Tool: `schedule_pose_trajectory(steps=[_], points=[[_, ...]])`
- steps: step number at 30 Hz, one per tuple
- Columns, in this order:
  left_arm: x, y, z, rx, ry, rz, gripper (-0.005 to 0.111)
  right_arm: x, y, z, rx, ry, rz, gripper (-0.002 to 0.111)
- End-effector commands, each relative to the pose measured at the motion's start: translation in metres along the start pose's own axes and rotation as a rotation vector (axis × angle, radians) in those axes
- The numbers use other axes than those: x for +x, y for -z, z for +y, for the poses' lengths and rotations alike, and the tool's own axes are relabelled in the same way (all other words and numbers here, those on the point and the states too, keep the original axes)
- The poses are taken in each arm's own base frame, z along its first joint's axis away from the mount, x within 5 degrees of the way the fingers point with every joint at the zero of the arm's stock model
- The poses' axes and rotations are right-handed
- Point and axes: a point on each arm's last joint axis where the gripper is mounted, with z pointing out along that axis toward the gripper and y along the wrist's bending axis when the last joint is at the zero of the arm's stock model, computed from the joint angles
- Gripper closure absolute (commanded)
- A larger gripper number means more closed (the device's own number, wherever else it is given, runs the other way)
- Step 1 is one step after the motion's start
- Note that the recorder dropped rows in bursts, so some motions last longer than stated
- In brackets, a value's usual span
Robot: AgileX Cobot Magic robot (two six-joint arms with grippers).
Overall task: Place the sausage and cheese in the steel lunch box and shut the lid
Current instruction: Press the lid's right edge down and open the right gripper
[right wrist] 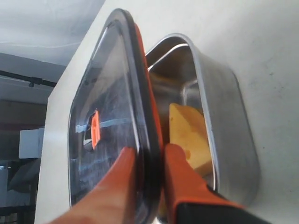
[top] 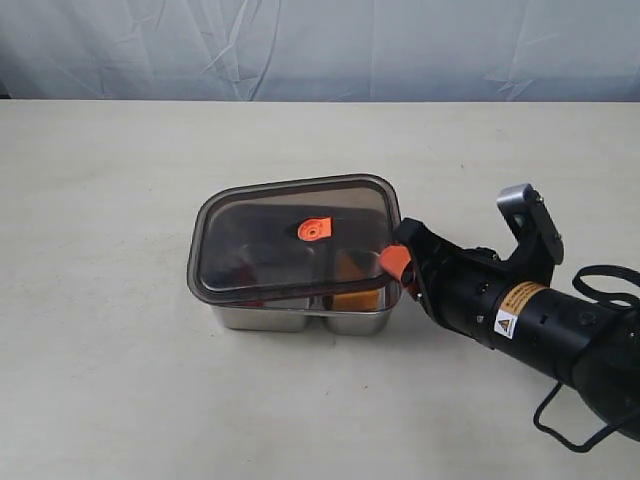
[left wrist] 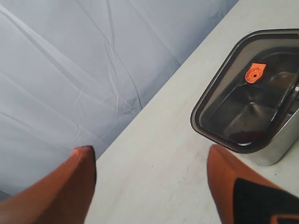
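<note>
The steel lunch box [top: 300,318] sits mid-table with the dark lid [top: 260,240] lying tilted over it, raised on the right side. My right gripper [top: 397,262] is shut on the lid's right edge [right wrist: 148,140], one finger above and one below. The yellow cheese [right wrist: 189,133] lies in the open right compartment [top: 352,298]. The sausage shows only as a dim reddish shape under the lid [left wrist: 243,136]. My left gripper [left wrist: 152,161] hangs open over bare table, apart from the lunch box [left wrist: 275,149], and is out of the exterior view.
A pale wrinkled backdrop [top: 320,45] runs along the table's far edge. The right arm [top: 540,320] with its cables stretches in from the lower right. An orange valve tab [top: 313,231] sits at the lid's centre.
</note>
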Motion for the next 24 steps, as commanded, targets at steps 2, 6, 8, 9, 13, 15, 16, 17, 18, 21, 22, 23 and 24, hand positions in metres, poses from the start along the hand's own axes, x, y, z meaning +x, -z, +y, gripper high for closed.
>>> schedule_pose_trajectory(steps=[2, 6, 8, 9, 13, 15, 16, 17, 18, 21, 22, 23, 24], points=[[-0.0026, 0.0017, 0.0018, -0.023, 0.015, -0.026, 0.043, 0.0065, 0.0006, -0.0080, 0.088, 0.051, 0.067, 0.109], [-0.0026, 0.0017, 0.0018, -0.023, 0.015, -0.026, 0.043, 0.0073, 0.0028, -0.0104, 0.131, 0.052, 0.085, 0.109], [-0.0026, 0.0017, 0.0018, -0.023, 0.015, -0.026, 0.043, 0.0069, 0.0036, -0.0090, 0.125, 0.057, 0.085, 0.109], [-0.0026, 0.0017, 0.0018, -0.023, 0.015, -0.026, 0.043, 0.0065, 0.0042, -0.0079, 0.120, 0.059, 0.084, 0.109], [-0.0026, 0.0017, 0.0018, -0.023, 0.015, -0.026, 0.043, 0.0054, 0.0061, -0.0044, 0.102, 0.066, 0.081, 0.109], [-0.0026, 0.0017, 0.0018, -0.023, 0.015, -0.026, 0.043, 0.0062, 0.0067, -0.0043, 0.105, 0.078, 0.093, 0.109], [-0.0026, 0.0017, 0.0018, -0.023, 0.015, -0.026, 0.043, 0.0071, 0.0069, -0.0049, 0.111, 0.076, 0.102, 0.109], [-0.0026, 0.0017, 0.0018, -0.023, 0.015, -0.026, 0.043, 0.0076, 0.0070, -0.0056, 0.119, 0.065, 0.108, 0.109], [-0.0026, 0.0017, 0.0018, -0.023, 0.015, -0.026, 0.043, 0.0086, 0.0073, -0.0072, 0.138, 0.057, 0.119, 0.109], [-0.0026, 0.0017, 0.0018, -0.023, 0.015, -0.026, 0.043, 0.0099, 0.0077, -0.0111, 0.189, 0.060, 0.140, 0.109], [-0.0026, 0.0017, 0.0018, -0.023, 0.015, -0.026, 0.043, 0.0103, 0.0080, -0.0121, 0.201, 0.060, 0.144, 0.109], [-0.0026, 0.0017, 0.0018, -0.023, 0.015, -0.026, 0.043, 0.0103, 0.0080, -0.0123, 0.203, 0.060, 0.145, 0.109], [-0.0026, 0.0017, 0.0018, -0.023, 0.015, -0.026, 0.043, 0.0103, 0.0080, -0.0123, 0.203, 0.060, 0.145, 0.109]])
